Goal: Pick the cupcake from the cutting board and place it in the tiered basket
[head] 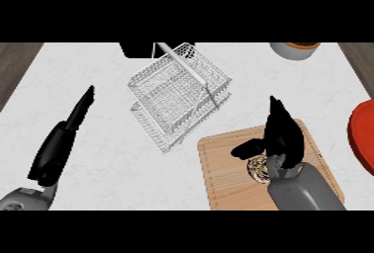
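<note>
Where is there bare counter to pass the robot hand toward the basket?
Open counter lies between the left robot hand and the tiered basket, and another patch between the basket, the grey bowl and the red object at the right edge. It is crowded on the cutting board, where the right robot hand hangs over the cupcake.

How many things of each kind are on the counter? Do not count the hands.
Basket: 1
Cutting board: 1
Cupcake: 1
Grey bowl: 1
Red item, cut by the right edge: 1
Black item, at the top edge: 1
Total: 6
</note>
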